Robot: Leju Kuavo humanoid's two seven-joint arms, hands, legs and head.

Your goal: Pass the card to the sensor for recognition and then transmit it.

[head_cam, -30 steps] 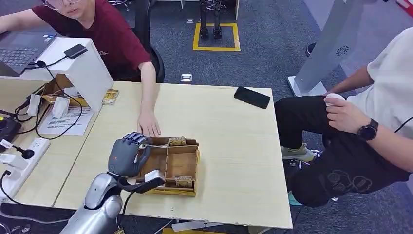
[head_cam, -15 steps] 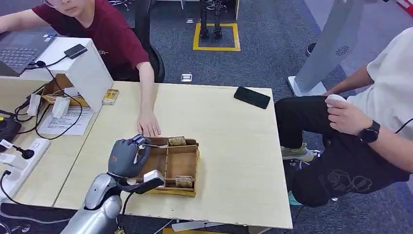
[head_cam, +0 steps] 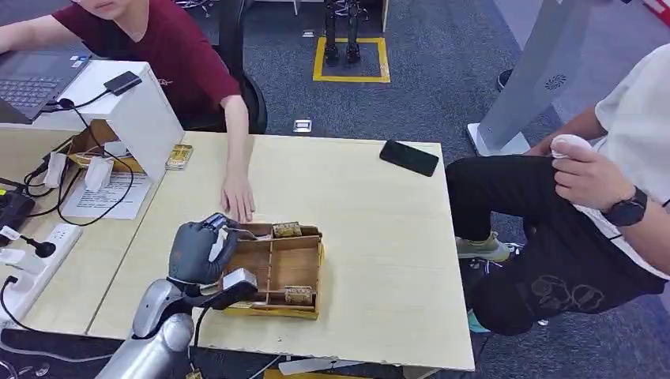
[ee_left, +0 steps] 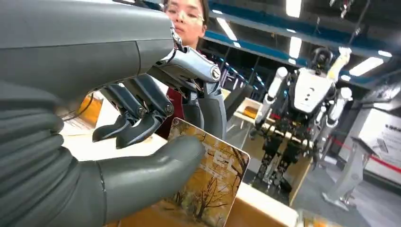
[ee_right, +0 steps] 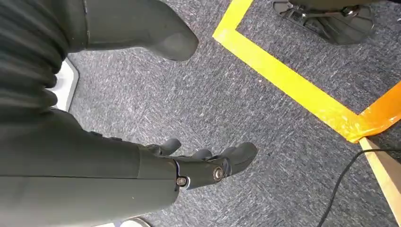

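One card (ee_left: 210, 189) pinched between thumb and fingers of left hand (head_cam: 197, 251) | over wooden tray (head_cam: 308, 260) near desk's (head_cam: 379, 237) front edge | right hand (ee_right: 189, 165) hung empty, fingers apart.

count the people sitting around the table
2. One person in a dark red shirt sits at the far left side, a hand resting on the table near the wooden tray. Another in a white shirt sits at the right edge. Others may be out of frame.

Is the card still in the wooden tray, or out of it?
Out: the left hand pinches the card between thumb and fingers, above the wooden tray.
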